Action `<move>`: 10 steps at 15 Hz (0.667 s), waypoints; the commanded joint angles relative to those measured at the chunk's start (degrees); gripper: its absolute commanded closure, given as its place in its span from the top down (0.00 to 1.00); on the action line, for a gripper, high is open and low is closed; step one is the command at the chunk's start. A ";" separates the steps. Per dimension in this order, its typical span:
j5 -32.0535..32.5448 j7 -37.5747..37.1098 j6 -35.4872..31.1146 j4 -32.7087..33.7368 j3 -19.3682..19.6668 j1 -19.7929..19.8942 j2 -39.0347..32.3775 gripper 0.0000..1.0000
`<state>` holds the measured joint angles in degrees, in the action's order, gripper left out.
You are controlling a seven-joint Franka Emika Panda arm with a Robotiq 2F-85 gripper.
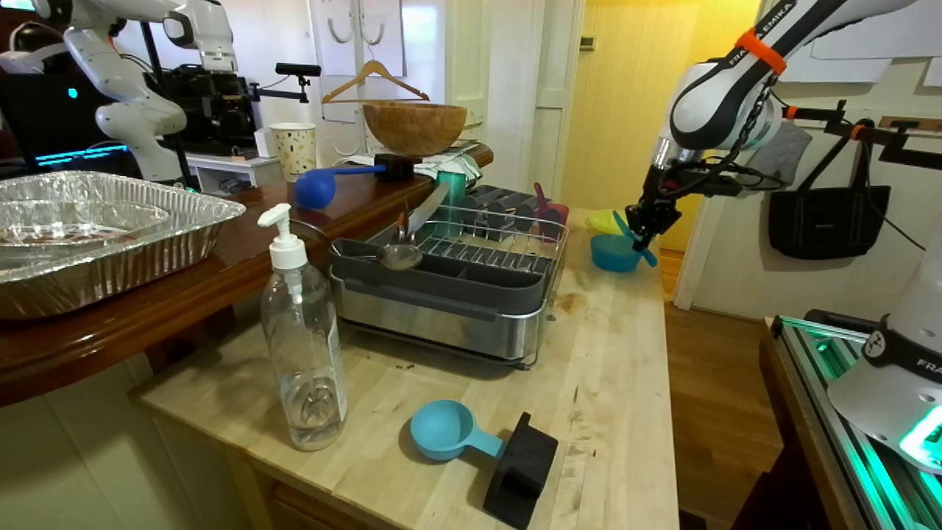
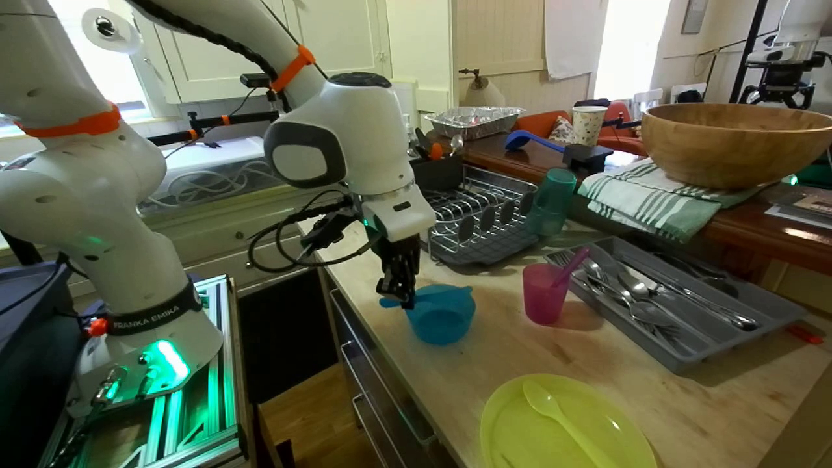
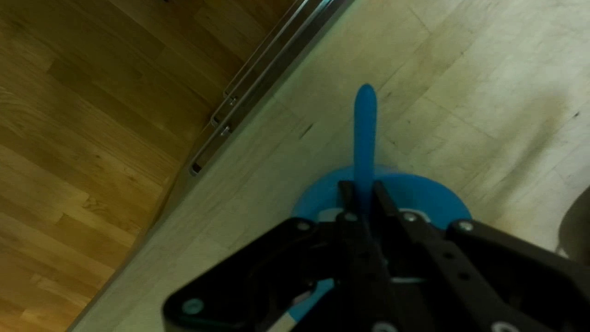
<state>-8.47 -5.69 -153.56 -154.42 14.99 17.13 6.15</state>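
My gripper (image 3: 362, 186) is shut on the handle of a blue spoon (image 3: 365, 122), with one finger on each side. The handle sticks out past the fingertips toward the counter's edge. The spoon lies across the top of a round blue bowl (image 3: 431, 198), directly below the fingers. In both exterior views the gripper (image 1: 642, 237) (image 2: 401, 299) is at the bowl (image 1: 613, 255) (image 2: 442, 323), near the counter's front edge. The fingers hide the middle of the spoon, and its head is hidden in the wrist view. I cannot tell whether the spoon touches the rim.
A pink cup (image 2: 539, 296) with a pink utensil, a grey cutlery tray (image 2: 686, 356) and a yellow plate (image 2: 510, 416) with a yellow spoon (image 2: 567, 426) are nearby. A dish rack (image 1: 434, 324) stands behind. A pump bottle (image 1: 305, 361) and a blue scoop (image 1: 445, 429) are farther along.
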 commanded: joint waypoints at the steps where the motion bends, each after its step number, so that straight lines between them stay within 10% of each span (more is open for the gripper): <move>1: 0.12 -0.11 4.36 1.33 -0.12 -0.66 3.44 0.03; 10: -2.09 4.56 26.26 6.35 -2.25 -5.28 16.29 0.03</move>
<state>-9.12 -3.19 -133.65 -149.08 13.29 13.72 18.16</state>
